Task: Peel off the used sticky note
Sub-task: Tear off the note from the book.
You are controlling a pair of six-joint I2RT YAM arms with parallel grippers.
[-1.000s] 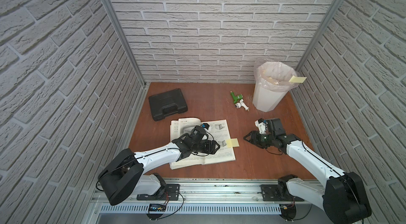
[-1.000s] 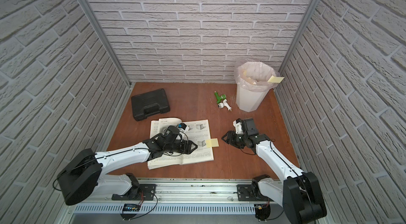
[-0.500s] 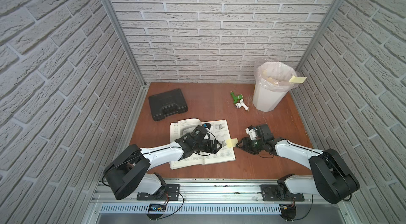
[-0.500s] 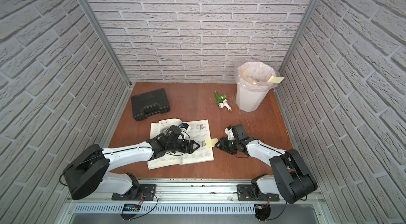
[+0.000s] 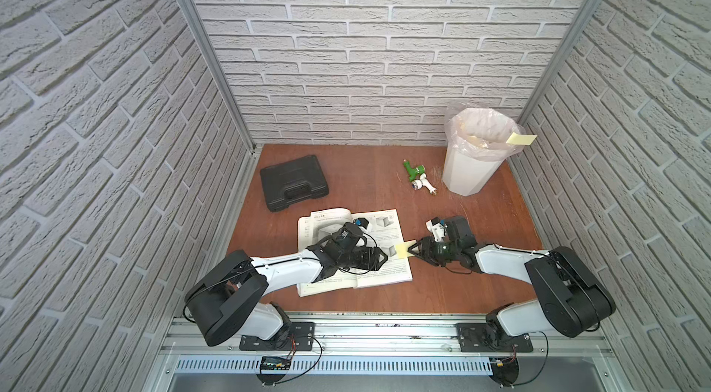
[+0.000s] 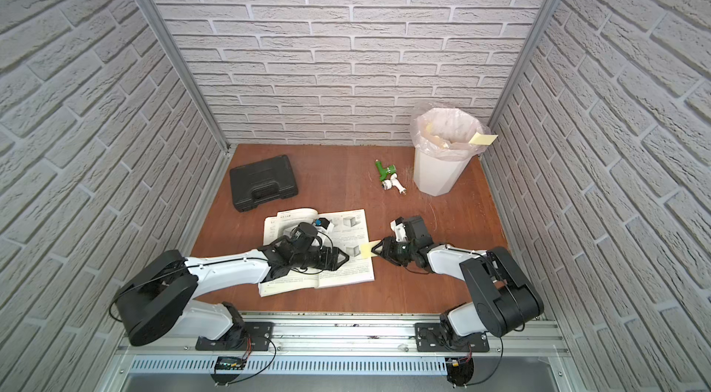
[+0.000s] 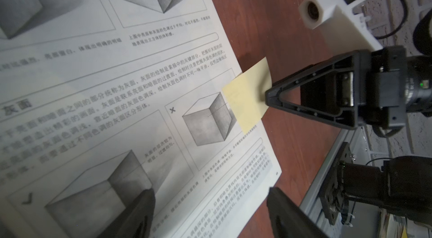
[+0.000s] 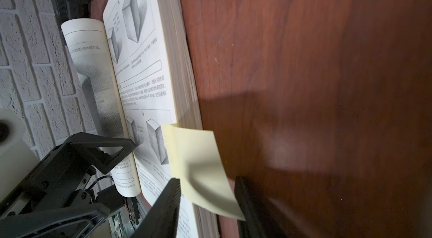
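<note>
- On the wooden table [image 5: 481, 267], the open book [image 5: 381, 226] lay near the front edge, between the two arms. A black case [image 5: 294, 186] and a lined bin [image 5: 467, 174] stood well apart from it, further back.
- The book was thick but not fixed to anything. If the pull went sideways along the table, I judge that the whole book could slide with the note instead of releasing it.
- The left gripper [image 7: 210, 191] was low on the right-hand page, its jaws wide apart and nothing between them. It seemed to press the page down, though real contact was hard to confirm. Its tips sat some way from the note, so the page edge could lift or tear under a fast pull.
- The right gripper [image 8: 205, 179] lay low at the book's outer edge, one jaw above and one below the note's free half. The right wrist view showed a gap, so I count it as not closed on the paper.
- The sticky note [image 7: 247, 99], pale yellow, was stuck to the page margin, and its other half hung out over the table. The paper was curled, so it could slip out of a shallow pinch, or crease.
</note>
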